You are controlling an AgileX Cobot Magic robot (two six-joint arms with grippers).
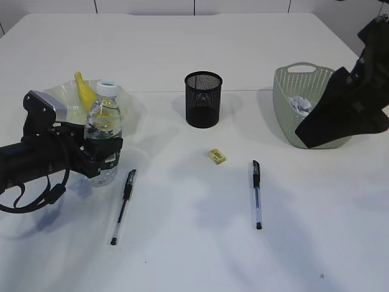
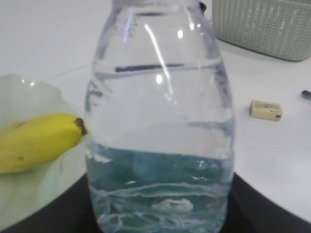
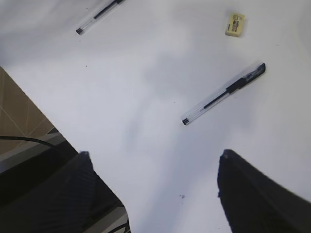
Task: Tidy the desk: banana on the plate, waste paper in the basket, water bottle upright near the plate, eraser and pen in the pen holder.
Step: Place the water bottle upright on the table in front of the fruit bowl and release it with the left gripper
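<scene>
The water bottle (image 1: 104, 131) stood upright at left of the frame, just beside the plate (image 1: 130, 103) with the banana (image 1: 84, 91), clasped by the left hand (image 1: 100, 152). The bottle step looked nearly done; next, release it. The right hand (image 3: 155, 194) hung wide and empty near the basket (image 1: 285, 91). Pens and eraser (image 1: 217, 156) remained on the worktop (image 1: 194, 243).
</scene>
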